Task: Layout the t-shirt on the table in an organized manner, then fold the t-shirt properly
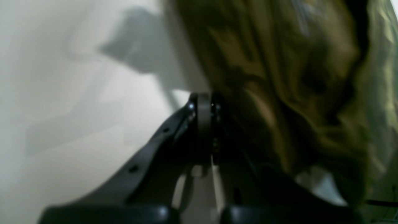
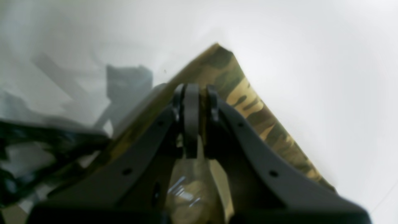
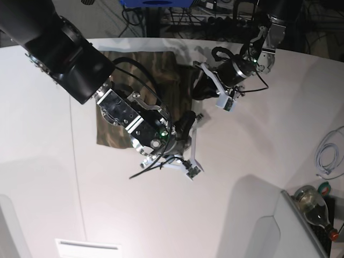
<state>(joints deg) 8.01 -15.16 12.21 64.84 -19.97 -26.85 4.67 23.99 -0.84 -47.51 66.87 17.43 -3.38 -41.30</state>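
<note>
A white cable [image 3: 327, 156] lies coiled at the right edge of the scene, looping down toward the near right corner. Just nearer than it, in that corner, a clear glass bottle [image 3: 314, 210] lies tilted with its reddish cap pointing to the near right. A green and red round thing [image 3: 324, 188] sits just beside the bottle on its far side; too small to tell what it is. At the far edge, dark cables [image 3: 215, 19] tangle behind the tabletop, beside a blue object [image 3: 156, 2] at the top.
</note>
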